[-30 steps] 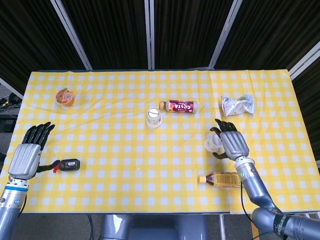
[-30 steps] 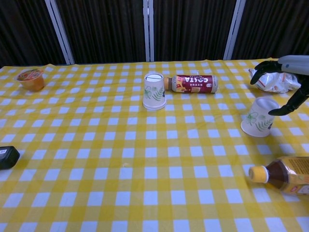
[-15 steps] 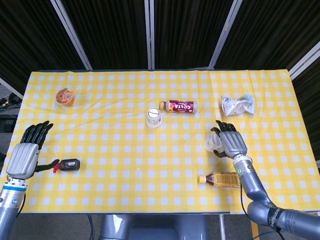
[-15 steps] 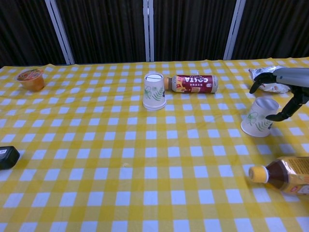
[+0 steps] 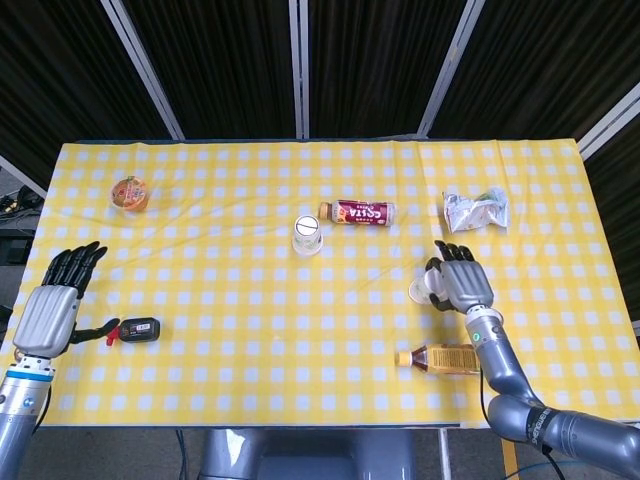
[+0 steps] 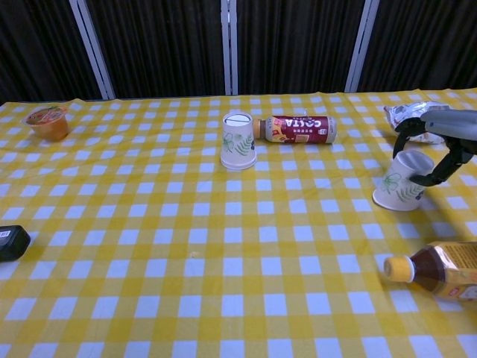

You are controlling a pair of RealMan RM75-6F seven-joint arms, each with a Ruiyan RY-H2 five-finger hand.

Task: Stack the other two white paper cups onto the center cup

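Note:
One white paper cup [image 5: 307,234] [image 6: 238,141] stands upside down at the table's middle. A second white cup [image 5: 424,290] [image 6: 401,182] sits upside down and slightly tilted at the right. My right hand [image 5: 462,283] [image 6: 445,139] arches over this cup, fingers behind its top and thumb at its right side. The fingers are still apart, and no firm grip shows. My left hand [image 5: 55,305] hovers over the table's left edge with fingers spread, holding nothing, and only the head view shows it.
A Costa bottle [image 5: 360,212] [image 6: 298,128] lies just right of the center cup. A tea bottle [image 5: 440,358] [image 6: 436,270] lies near the front edge below my right hand. There is a foil packet [image 5: 476,210], an orange tub [image 5: 130,192] and a black device [image 5: 138,329] by my left thumb.
My right hand has come down and closer around the right cup, its fingers curling over the top. The cup, the left hand and the other objects have stayed put.

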